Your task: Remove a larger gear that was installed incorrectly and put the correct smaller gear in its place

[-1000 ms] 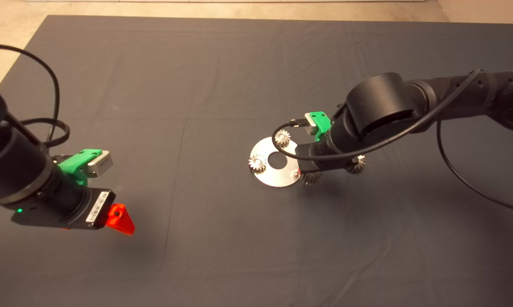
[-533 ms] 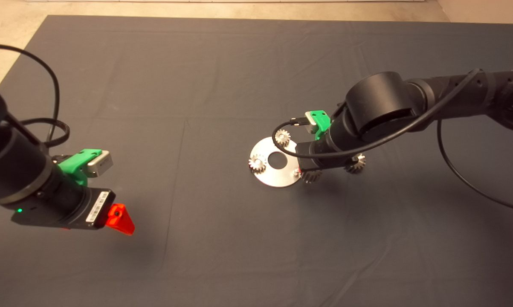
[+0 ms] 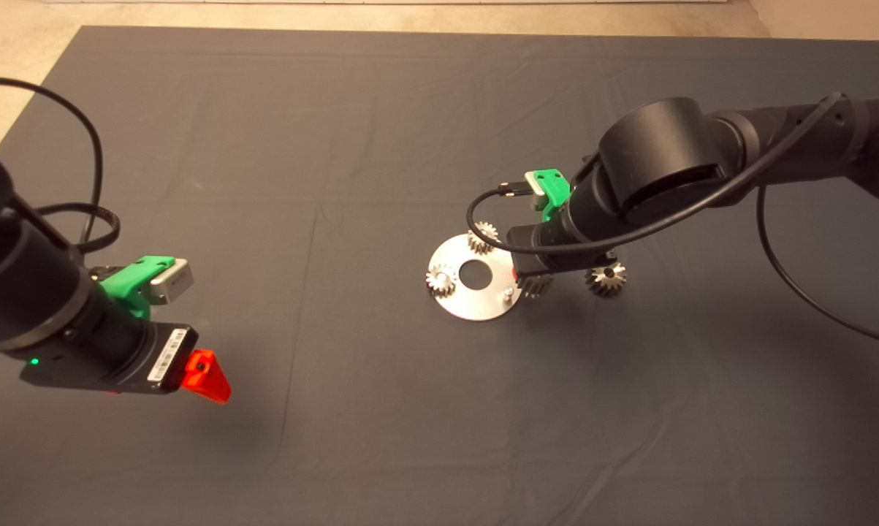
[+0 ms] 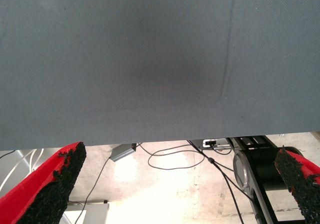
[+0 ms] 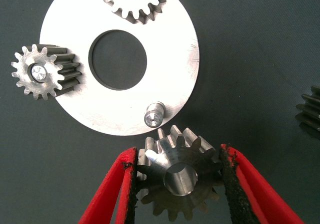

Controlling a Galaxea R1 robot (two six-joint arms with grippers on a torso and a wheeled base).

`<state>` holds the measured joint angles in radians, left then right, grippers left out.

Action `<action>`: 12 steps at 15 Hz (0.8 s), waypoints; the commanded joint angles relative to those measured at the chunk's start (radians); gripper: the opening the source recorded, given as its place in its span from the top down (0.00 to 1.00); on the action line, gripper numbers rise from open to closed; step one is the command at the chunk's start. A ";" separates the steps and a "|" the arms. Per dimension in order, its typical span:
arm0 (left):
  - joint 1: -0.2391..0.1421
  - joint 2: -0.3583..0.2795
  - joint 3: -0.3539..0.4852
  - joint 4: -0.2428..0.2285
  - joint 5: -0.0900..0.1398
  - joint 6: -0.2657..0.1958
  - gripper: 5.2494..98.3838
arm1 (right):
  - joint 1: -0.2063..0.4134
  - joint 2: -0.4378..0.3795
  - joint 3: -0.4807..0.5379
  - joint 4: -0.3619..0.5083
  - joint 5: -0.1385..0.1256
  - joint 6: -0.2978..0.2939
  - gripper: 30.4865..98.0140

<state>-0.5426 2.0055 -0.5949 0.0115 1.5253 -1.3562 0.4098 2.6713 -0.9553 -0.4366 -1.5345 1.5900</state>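
My right gripper [image 5: 179, 154] is shut on the smaller gear [image 5: 179, 184], a dark-grey steel gear gripped by its toothed sides. It hangs just beside the bare peg [image 5: 152, 116] of the round steel plate [image 5: 172, 64]; in the head view this gear [image 3: 535, 286] sits off the plate's right rim under the right wrist. Two paler gears [image 5: 44, 70] [image 5: 134, 2] sit on the plate's other pegs. The larger gear [image 3: 606, 279], with flared teeth and a black hole, lies on the mat to the right. My left gripper [image 3: 205, 376] is parked open at the lower left.
The plate [image 3: 454, 301] lies mid-mat with a wide centre hole [image 3: 475, 274]. The right arm's black cable [image 3: 483, 248] loops over the plate's far side. The left wrist view shows bare mat [image 4: 150, 59] and, past its edge, floor cables.
My right gripper has moved up and slightly away from the peg, carrying the smaller gear with it. The larger gear on the mat is now fully uncovered. The left arm stayed still.
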 commanded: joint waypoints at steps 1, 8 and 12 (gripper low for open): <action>-0.002 -0.001 0.012 0.008 0.090 -0.006 0.00 | 0.034 0.016 0.001 -0.027 -0.124 -0.002 0.88; -0.002 -0.001 0.002 0.010 0.090 0.000 0.00 | 0.009 0.014 -0.003 -0.056 -0.124 -0.005 0.88; -0.002 -0.001 -0.002 0.012 0.092 0.000 0.00 | -0.023 0.016 -0.058 -0.050 -0.124 -0.013 0.88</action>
<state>-0.5426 2.0055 -0.5936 0.0121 1.5253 -1.3557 0.3886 2.6791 -0.9780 -0.4513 -1.5326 1.5866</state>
